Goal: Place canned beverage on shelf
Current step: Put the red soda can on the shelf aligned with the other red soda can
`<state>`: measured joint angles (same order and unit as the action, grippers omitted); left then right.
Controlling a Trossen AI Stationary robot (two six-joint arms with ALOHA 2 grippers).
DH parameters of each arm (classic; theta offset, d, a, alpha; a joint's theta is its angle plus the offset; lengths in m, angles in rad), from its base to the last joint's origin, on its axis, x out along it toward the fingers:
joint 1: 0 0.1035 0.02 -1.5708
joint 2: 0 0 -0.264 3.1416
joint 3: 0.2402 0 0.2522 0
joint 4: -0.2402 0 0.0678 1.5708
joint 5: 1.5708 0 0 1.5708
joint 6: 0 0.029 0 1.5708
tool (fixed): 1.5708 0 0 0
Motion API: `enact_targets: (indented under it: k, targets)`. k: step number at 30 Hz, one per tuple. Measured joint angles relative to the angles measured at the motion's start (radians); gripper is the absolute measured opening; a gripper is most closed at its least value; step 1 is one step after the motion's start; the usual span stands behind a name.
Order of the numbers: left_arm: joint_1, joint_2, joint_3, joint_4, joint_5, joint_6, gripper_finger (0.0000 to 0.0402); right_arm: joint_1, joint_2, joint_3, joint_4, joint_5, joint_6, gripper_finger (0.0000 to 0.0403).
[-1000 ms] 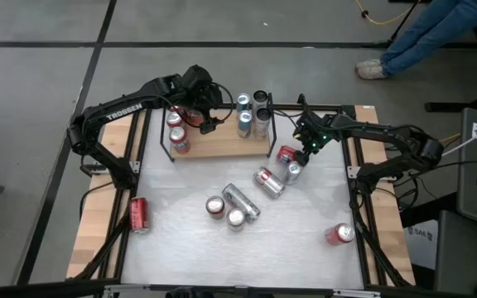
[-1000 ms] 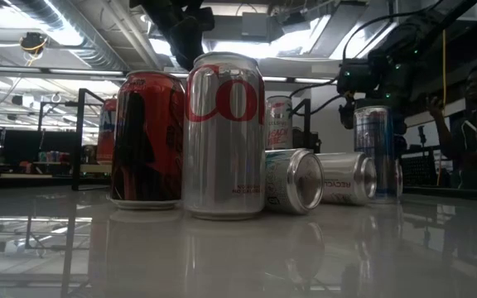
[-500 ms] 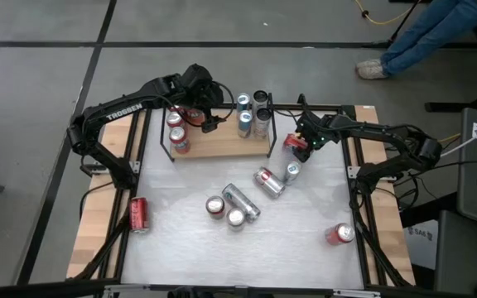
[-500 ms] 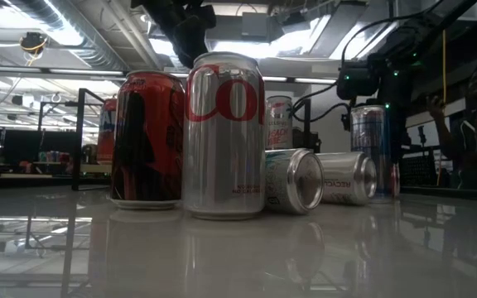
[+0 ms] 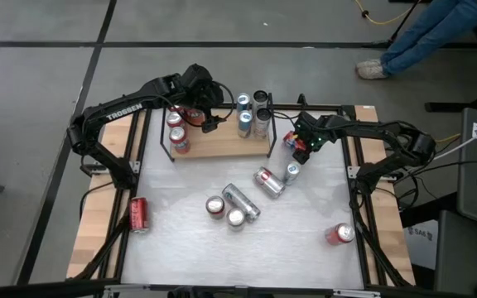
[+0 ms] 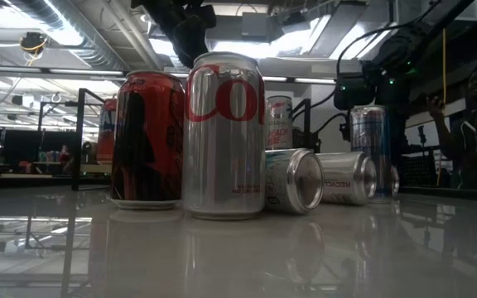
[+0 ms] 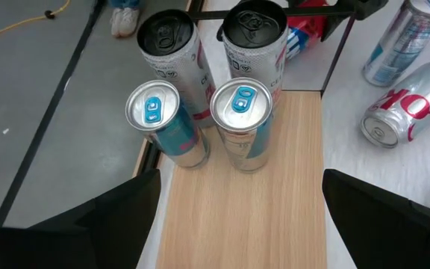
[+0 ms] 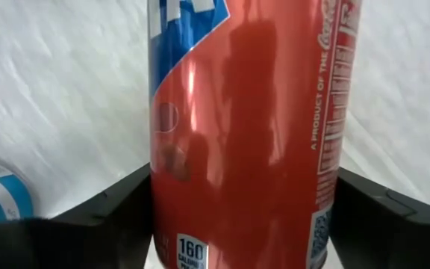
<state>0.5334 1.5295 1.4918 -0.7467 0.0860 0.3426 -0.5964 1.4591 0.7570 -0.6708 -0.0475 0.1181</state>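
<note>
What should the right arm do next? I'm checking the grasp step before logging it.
Probably finish closing the right gripper on the red can, then lift. The can already fills the space between the fingers, just beside the shelf, whose middle is bare board. The left gripper hovers open over the shelf.

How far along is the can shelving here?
Done: several cans stand on the light-brown wooden shelf. In hand: the right gripper grips a red soda can beside the shelf; the left gripper hovers open over it. Left: cans scattered on the whitish tabletop.
</note>
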Motion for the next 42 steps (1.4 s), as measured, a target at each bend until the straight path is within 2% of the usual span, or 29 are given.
enact_targets:
  k: [3, 15, 25, 33, 38, 42]
  targets:
    - [0.0, 0.0, 0.0, 0.0, 0.0, 0.0, 0.0364, 0.0, -0.001, 0.0, 0.007, 0.001, 0.0, 0.0282]
    - [0.0, 0.0, 0.0, 0.0, 0.001, 0.0, 0.0364, 0.0, -0.064, 0.002, 0.012, 0.002, 0.01, 0.0289]
    - [-0.005, 0.0, 0.0, 0.029, 0.011, 0.0, 0.0364, 0.0, -0.246, 0.004, -0.019, 0.003, 0.036, 0.0288]
    - [-0.046, 0.0, 0.0, 0.135, 0.009, 0.0, 0.0364, 0.0, -0.44, 0.004, -0.014, 0.022, 0.06, 0.029]
    - [-0.074, 0.0, 0.0, 0.218, -0.016, -0.013, 0.0364, 0.001, -0.556, 0.004, 0.047, 0.016, 0.062, 0.029]
    - [-0.1, 0.0, 0.0, 0.266, -0.016, -0.029, 0.0364, 0.001, -0.61, 0.005, 0.148, -0.039, 0.059, 0.029]
